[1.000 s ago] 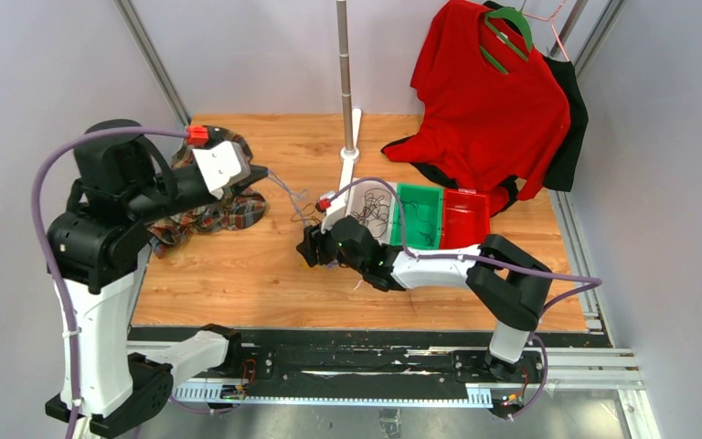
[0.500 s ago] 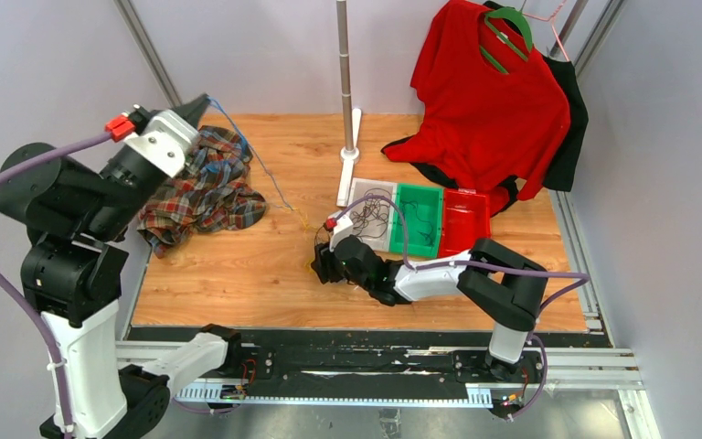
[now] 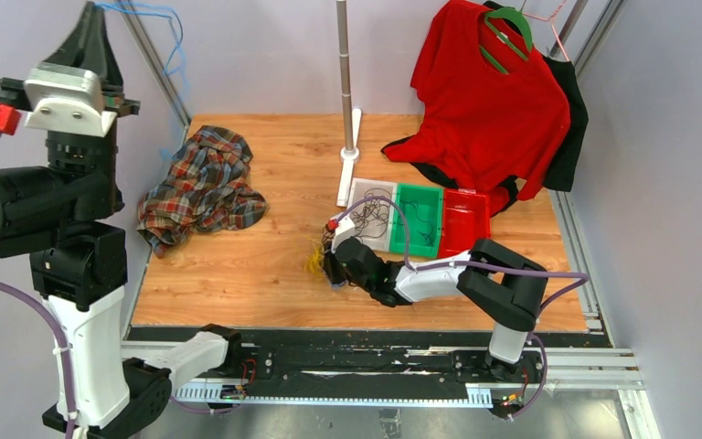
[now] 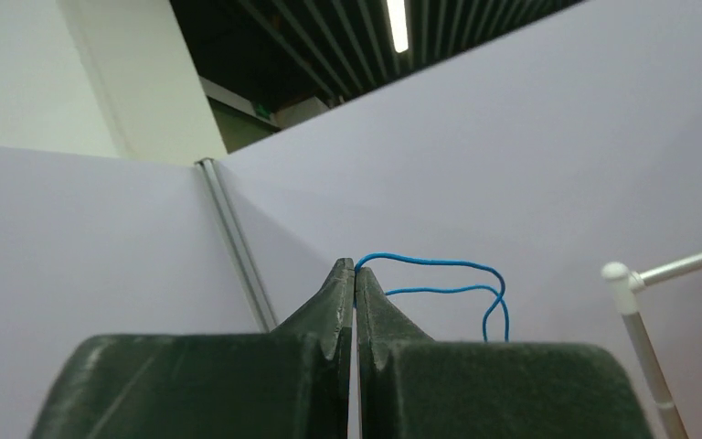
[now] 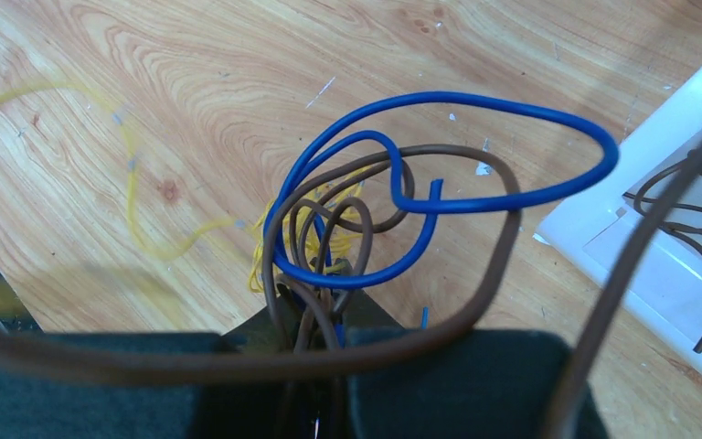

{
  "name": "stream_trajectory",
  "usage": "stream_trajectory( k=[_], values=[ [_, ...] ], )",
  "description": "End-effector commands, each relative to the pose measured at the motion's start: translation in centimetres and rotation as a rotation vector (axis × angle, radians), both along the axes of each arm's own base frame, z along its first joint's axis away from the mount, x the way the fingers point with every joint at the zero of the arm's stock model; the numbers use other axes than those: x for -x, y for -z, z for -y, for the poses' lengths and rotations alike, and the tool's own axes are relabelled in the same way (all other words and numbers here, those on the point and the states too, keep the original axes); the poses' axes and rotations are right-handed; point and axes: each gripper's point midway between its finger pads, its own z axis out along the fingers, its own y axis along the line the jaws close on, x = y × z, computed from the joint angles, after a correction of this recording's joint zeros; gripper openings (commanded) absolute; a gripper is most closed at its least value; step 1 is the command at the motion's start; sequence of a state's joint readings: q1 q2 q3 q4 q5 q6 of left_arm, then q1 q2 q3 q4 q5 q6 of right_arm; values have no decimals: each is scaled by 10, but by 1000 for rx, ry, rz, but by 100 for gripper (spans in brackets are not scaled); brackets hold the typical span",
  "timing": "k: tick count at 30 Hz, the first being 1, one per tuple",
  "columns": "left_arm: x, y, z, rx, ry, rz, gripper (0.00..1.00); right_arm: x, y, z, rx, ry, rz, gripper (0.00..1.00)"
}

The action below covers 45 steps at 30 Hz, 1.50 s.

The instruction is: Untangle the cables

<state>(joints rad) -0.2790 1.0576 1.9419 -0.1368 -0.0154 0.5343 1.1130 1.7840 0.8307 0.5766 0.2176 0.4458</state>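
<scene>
My left gripper (image 3: 101, 11) is raised high at the top left, pointing up, shut on a thin blue cable (image 3: 172, 18). In the left wrist view its tips (image 4: 356, 271) pinch that blue cable (image 4: 448, 264), which loops off to the right. My right gripper (image 3: 330, 266) lies low on the wooden table, shut on a wad of cables. Up close, a blue loop (image 5: 512, 110) and brown strands (image 5: 503, 247) rise from between its jaws (image 5: 336, 279). A yellow cable (image 5: 132, 197) trails left on the wood; its yellow tuft (image 3: 313, 260) shows from above.
A white tray (image 3: 358, 190) holding dark cables, a green bin (image 3: 419, 217) and a red bin (image 3: 466, 218) stand in a row behind the right gripper. A plaid cloth (image 3: 203, 187) lies at left. A pole stand (image 3: 345, 82) and a hanging red shirt (image 3: 489, 101) are at the back.
My left arm swung up higher at the top left, drawing the blue cable away from the wad. My right gripper closed on the remaining cables and shifted slightly nearer.
</scene>
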Motion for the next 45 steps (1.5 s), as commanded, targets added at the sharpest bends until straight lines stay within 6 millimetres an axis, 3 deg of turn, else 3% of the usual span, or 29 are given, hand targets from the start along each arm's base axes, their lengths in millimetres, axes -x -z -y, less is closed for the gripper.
stream_trajectory(
  k=[1, 5, 7, 9, 10, 11, 17, 22, 25, 28, 32, 37, 41, 45],
  values=[
    [29, -45, -18, 107, -27, 173, 0, 2, -7, 0, 3, 11, 12, 1],
    [19, -33, 7, 3, 62, 93, 1, 4, -13, -6, -6, -15, 24, 4],
    [11, -13, 23, -55, 127, 15, 1, 6, -28, -14, -4, -46, 49, 21],
    [0, 15, 38, -108, 180, -68, 0, 9, -55, -25, -23, -91, 76, 40],
    [-3, 28, 42, -124, 198, -102, 0, 12, -71, -31, -40, -127, 87, 58],
    [-5, 40, 46, -139, 217, -131, 0, 14, -92, -38, -63, -155, 104, 68],
    [-5, 107, 64, -225, 311, -308, 0, 26, -178, -45, -155, -264, 166, 73],
    [-5, 149, 70, -251, 345, -401, 0, 36, -232, -34, -224, -301, 228, 74],
    [-5, 168, 75, -276, 373, -457, 0, 40, -254, -32, -275, -324, 247, 74],
    [-7, 174, 74, -282, 365, -465, 0, 43, -246, -38, -244, -346, 209, 74],
    [-7, 170, 70, -276, 340, -453, 0, 42, -210, -36, -171, -329, 107, 76],
    [-7, 172, 69, -280, 336, -460, 0, 50, -162, -35, -52, -360, -234, 78],
    [-9, 173, 69, -278, 333, -464, 0, 83, -120, -29, 82, -448, -480, 78],
    [-8, 172, 68, -275, 329, -462, 0, 106, -84, -2, 242, -430, -642, 78]
  ],
)
